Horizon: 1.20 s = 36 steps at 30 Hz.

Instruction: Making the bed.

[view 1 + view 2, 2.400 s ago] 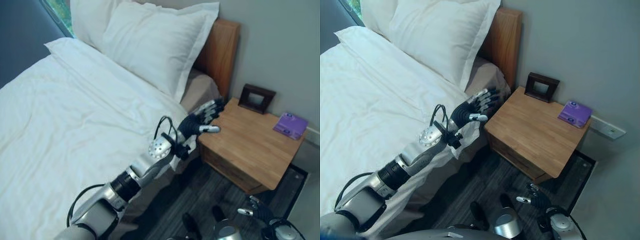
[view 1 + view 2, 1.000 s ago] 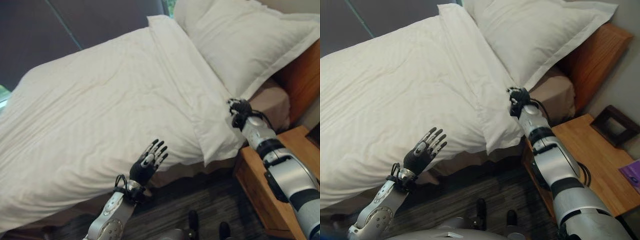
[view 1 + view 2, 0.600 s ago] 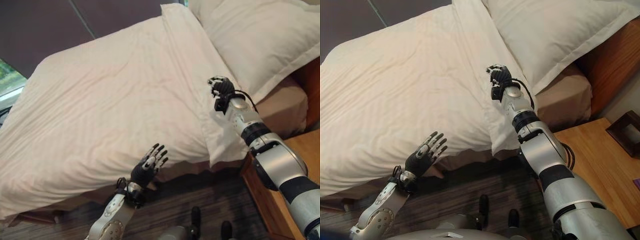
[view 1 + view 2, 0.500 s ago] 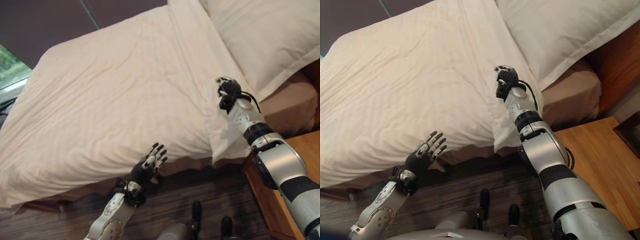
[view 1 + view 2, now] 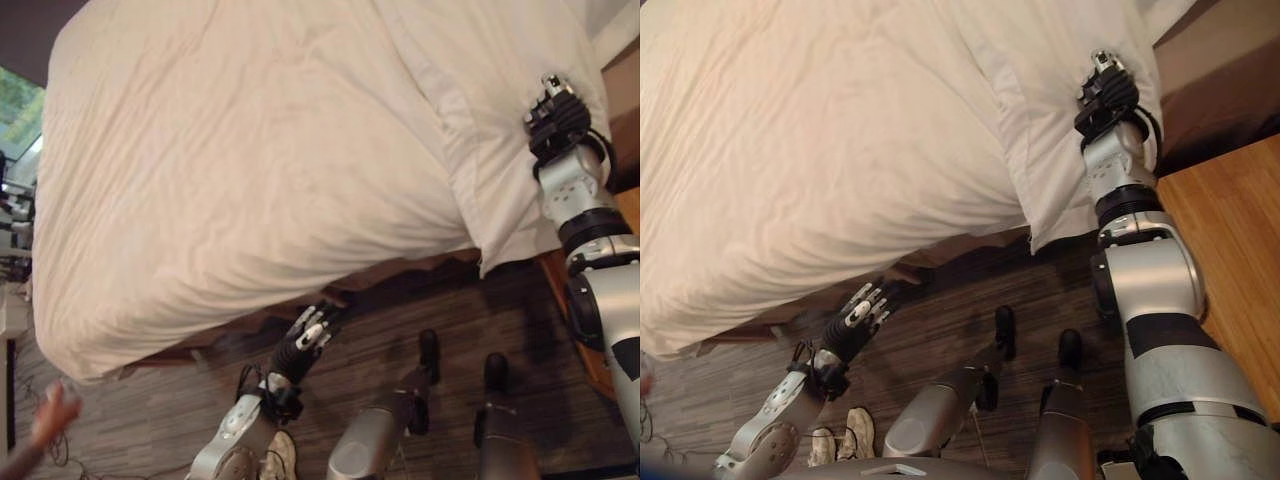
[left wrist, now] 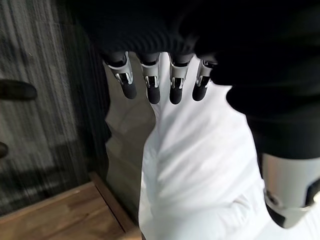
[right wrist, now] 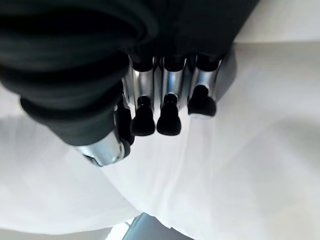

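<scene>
- The duvet [image 5: 250, 160] covers the bed, wrinkled, its near edge hanging over the side; the folded-back top band [image 5: 480, 150] droops as a flap at the corner nearest your right arm.
- Your right hand [image 5: 556, 118] is up on that flap, at the head end. In its wrist view the fingers [image 7: 167, 107] are curled in with white cloth right under the tips. Whether they actually pinch fabric, I can't tell.
- Your left hand [image 5: 855, 318] is low, below the hanging edge, over the dark floor [image 5: 940, 330], clear of the cloth. Its fingers [image 6: 150, 82] are straight and spread, holding nothing.
- Key relation: the duvet's long axis runs away from the head end towards the foot; the hanging edge lies just above and beyond the left hand, so that hand is the nearer one to the mid-side edge, and the right is nearer the top corner.
- Judgement: the next move likely needs the left hand to rise to the edge.
- The wooden nightstand [image 5: 1230, 230] sits beside your right arm.
- A person's hand [image 5: 50, 415] shows near the foot of the bed.
</scene>
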Tool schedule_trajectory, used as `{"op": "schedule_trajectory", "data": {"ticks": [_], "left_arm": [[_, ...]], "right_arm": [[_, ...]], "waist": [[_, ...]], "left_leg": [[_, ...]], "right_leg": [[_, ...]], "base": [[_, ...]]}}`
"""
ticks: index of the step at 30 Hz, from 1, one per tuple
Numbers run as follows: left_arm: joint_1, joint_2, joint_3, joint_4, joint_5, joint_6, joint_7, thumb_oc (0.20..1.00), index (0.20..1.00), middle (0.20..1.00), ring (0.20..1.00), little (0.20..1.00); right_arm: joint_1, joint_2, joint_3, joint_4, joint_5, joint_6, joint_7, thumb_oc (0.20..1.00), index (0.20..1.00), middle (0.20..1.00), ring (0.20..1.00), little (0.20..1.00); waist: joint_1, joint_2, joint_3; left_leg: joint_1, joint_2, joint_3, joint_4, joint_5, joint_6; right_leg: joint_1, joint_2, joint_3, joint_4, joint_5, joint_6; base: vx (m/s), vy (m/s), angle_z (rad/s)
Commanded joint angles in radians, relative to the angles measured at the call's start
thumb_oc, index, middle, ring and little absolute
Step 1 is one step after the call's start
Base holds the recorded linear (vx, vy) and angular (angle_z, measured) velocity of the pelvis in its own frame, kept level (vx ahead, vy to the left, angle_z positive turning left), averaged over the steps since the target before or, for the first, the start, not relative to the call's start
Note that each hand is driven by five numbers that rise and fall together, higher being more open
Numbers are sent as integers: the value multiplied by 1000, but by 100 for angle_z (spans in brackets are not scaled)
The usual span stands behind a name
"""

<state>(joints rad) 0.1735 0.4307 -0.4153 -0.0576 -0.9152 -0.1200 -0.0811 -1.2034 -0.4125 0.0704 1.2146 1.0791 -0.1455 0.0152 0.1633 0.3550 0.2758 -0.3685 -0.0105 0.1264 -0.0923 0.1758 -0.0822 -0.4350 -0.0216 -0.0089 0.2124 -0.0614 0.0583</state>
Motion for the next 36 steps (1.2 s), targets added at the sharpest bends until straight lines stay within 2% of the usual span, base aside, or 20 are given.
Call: {"op": "schedule_trajectory", "data": {"ticks": [1,2,3,5,6,7,11,15,18,21,22,23,24,25,26,28,30,31,34,36], "left_arm": [[-49,-57,20,-36,54,-27,-14,1000,1000,1000,1000,1000],[-44,-60,30,-36,59,-24,-20,1000,1000,1000,1000,1000],[-42,-60,30,-37,59,-24,-20,1000,1000,1000,1000,1000],[-22,-71,76,-37,61,-31,-33,1000,1000,1000,1000,1000],[-16,-76,92,-36,59,-32,-34,1000,1000,1000,1000,1000],[-15,-76,92,-37,59,-33,-34,1000,1000,1000,1000,1000],[-8,-87,132,-35,57,-43,-30,1000,1000,1000,1000,1000],[-31,-85,116,19,76,-44,-30,1000,1000,1000,1000,1000],[-53,-75,100,84,99,-37,-39,1000,1000,1000,1000,1000],[-79,-80,75,223,163,-15,-49,1000,1000,1000,1000,1000],[-79,-80,75,224,163,-16,-49,1000,1000,1000,1000,1000],[-79,-88,69,285,184,-1,-51,1000,1000,1000,1000,1000],[-83,-94,64,321,197,3,-48,1000,1000,1000,1000,1000],[-83,-94,64,335,216,8,-44,1000,1000,1000,1000,1000],[-82,-94,64,335,216,8,-44,1000,1000,1000,1000,1000],[-89,-86,48,379,316,19,-34,1000,1000,1000,1000,1000],[-85,-92,49,402,342,30,-33,1000,1000,1000,1000,1000],[-85,-92,49,402,342,30,-33,1000,1000,1000,1000,1000],[-81,-91,50,450,439,30,-10,1000,1000,1000,1000,1000],[-62,-102,59,457,445,28,-1,1000,1000,1000,1000,1000]], "right_arm": [[408,96,16,201,-21,109,-30,200,200,200,200,200],[493,111,-3,224,-43,119,-21,200,200,200,200,200],[496,112,-2,222,-44,118,-21,200,200,200,200,200],[752,128,-41,251,-122,136,11,200,200,200,200,200],[821,128,-63,245,-141,136,20,200,200,200,200,200],[822,128,-62,243,-142,136,20,200,200,200,200,200],[977,94,-114,227,-209,130,35,200,200,200,200,200],[1018,51,-151,194,-233,117,14,200,200,200,200,200],[1025,39,-127,144,-258,110,10,200,200,200,200,200],[1058,63,-27,7,-334,94,26,200,200,200,200,200],[1060,64,-27,4,-334,95,24,200,200,200,200,200],[1093,69,17,-93,-368,81,19,200,200,200,200,200],[1109,74,51,-162,-395,74,23,404,404,404,404,404],[1136,77,66,-224,-407,73,18,809,809,809,809,809],[1138,77,66,-226,-407,74,17,1000,1000,1000,1000,1000],[1203,86,94,-389,-414,61,18,1000,1000,1000,1000,1000],[1241,85,111,-480,-447,54,14,1000,1000,1000,1000,1000],[1242,85,111,-481,-447,55,14,1000,1000,1000,1000,1000],[1294,70,121,-575,-542,37,-2,1000,1000,1000,1000,1000],[1327,72,102,-616,-592,18,-27,1000,1000,1000,1000,1000]], "waist": [[-39,-26,63],[-57,-31,67],[-57,-31,66],[-122,-57,77],[-142,-65,81],[-142,-66,80],[-201,-98,80],[-236,-125,56],[-249,-144,26],[-261,-187,-25],[-262,-187,-24],[-270,-216,-56],[-273,-229,-73],[-278,-243,-89],[-278,-243,-89],[-293,-283,-134],[-297,-306,-162],[-296,-306,-162],[-300,-332,-193],[-305,-340,-210]], "left_leg": [[106,0,20,5,-43,5],[116,-2,21,5,-54,8],[114,-1,21,5,-49,8],[141,-5,24,5,-70,15],[146,-6,24,5,-73,16],[144,-6,24,5,-68,15],[164,-10,29,5,-81,22],[195,-9,36,5,-98,28],[225,-8,34,5,-107,32],[280,-2,31,5,-117,37],[282,-2,30,5,-117,37],[314,0,29,5,-124,40],[329,2,27,5,-127,42],[343,4,23,5,-130,44],[344,4,23,5,-131,44],[389,11,28,5,-147,48],[406,13,31,5,-154,52],[407,13,32,5,-154,52],[431,18,38,5,-166,58],[444,19,40,5,-173,61]], "right_leg": [[121,-45,53,-300,173,54],[130,-45,55,-300,165,54],[128,-44,55,-300,170,53],[149,-45,57,-300,159,53],[153,-46,57,-300,158,54],[151,-46,58,-300,162,53],[164,-50,64,-300,161,54],[189,-52,70,-300,161,60],[216,-53,71,-300,161,60],[275,-52,64,-300,161,59],[277,-53,64,-300,160,59],[308,-50,64,-299,160,60],[321,-49,65,-293,157,61],[333,-48,65,-289,155,61],[335,-48,64,-289,155,61],[372,-40,65,-282,150,65],[387,-35,68,-279,149,69],[388,-35,68,-279,149,69],[410,-34,71,-276,144,72],[421,-32,74,-275,142,75]], "base": [[78,63,-10],[80,63,-15],[47,29,-11],[62,57,-5],[37,49,-2],[0,0,0],[14,33,-15],[12,29,-12],[8,15,-1],[15,-4,21],[22,-20,16],[23,-10,12],[42,-19,6],[19,0,7],[32,10,9],[34,33,7],[28,9,-1],[14,13,-7],[23,25,-12],[24,29,-10]]}}
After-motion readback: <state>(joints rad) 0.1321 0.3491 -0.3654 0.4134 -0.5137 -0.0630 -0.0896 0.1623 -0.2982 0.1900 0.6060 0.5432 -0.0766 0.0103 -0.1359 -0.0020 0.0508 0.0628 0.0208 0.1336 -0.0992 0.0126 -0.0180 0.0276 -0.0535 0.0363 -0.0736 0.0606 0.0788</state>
